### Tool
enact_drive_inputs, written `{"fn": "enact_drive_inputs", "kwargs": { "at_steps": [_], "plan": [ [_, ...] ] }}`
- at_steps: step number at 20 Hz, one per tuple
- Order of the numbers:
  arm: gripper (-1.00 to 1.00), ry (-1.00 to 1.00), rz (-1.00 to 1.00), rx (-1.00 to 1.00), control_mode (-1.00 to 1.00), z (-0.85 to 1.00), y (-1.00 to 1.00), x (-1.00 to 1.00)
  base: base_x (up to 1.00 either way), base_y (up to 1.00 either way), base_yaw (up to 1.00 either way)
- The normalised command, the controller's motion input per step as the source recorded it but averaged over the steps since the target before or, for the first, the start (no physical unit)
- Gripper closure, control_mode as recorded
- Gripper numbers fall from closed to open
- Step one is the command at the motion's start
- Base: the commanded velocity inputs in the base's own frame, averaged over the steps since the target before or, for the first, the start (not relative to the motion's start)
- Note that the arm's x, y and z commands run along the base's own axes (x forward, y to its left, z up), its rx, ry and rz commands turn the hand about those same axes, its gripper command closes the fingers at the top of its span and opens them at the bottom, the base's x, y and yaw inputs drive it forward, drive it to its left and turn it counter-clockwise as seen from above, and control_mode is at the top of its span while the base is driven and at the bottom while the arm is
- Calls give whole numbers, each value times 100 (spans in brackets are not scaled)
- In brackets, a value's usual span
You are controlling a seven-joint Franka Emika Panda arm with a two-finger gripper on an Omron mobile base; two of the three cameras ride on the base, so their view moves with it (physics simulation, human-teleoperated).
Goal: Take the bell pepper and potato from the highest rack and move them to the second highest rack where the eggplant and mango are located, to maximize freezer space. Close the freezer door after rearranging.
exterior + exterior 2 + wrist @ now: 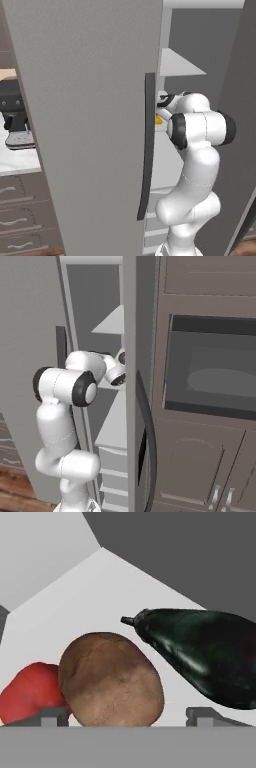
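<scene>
Pepper-wise, I see the bell pepper [27, 694] at far left on the pale freezer shelf [85, 597], tucked against the potato [112, 679], which sits between my claw [132, 716] tips. Claw's spread wide, gripping nothing. Eggplant [200, 649] lies just right of the potato. From the left base, mango [158, 119] peeks past the door handle [146, 145].

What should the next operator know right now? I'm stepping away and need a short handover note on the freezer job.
Pincer: open, holding nothing, inside the tall grey freezer.
Brown roundish potato lies on the pale shelf between the red bell pepper and the glossy black-purple eggplant; a bit of the yellow mango shows beside the arm.
Now: pepper and potato sit with the eggplant.
Left: grasp and lift the pepper, withdraw, close the freezer door.
</scene>
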Motion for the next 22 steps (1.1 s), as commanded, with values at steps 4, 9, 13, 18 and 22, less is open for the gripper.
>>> {"fn": "enact_drive_inputs", "kwargs": {
  "at_steps": [4,9,13,18,22],
  "plan": [
    [-100,0,0,0,-100,25,15,-55,0,0,0],
    [-100,-11,0,0,-100,88,22,-75,0,0,0],
    [-100,-9,2,0,-100,100,31,-100,0,0,0],
    [-100,2,4,0,-100,97,26,-100,0,0,0],
    [-100,15,4,1,-100,90,4,-99,0,0,0]
  ]
}}
